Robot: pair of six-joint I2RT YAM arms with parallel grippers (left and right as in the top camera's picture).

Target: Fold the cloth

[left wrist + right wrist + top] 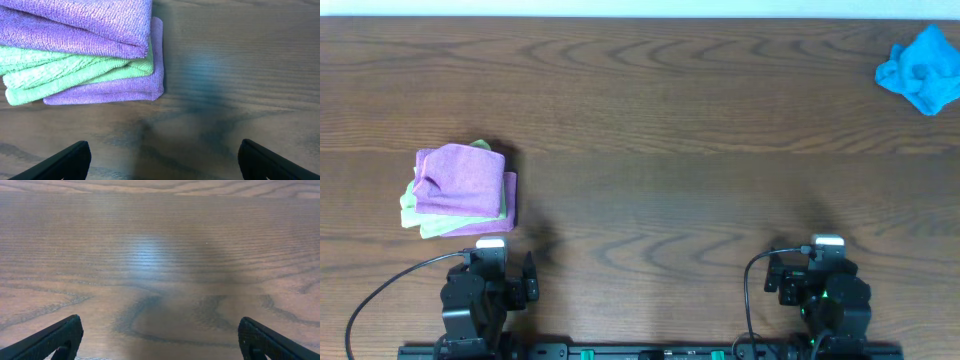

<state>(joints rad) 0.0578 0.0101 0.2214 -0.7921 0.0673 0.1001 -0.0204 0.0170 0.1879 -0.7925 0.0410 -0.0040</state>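
My left gripper, at 7 o'clock, and right gripper, at 5, both hang released and empty. The blue cloth lies crumpled at 2 o'clock on the counter; a folded stack sits at 9.

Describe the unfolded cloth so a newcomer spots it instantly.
On the wooden table, look to the far right corner. The blue cloth lies there alone. Unlike the folded purple and green stack at left, it is a crumpled heap.
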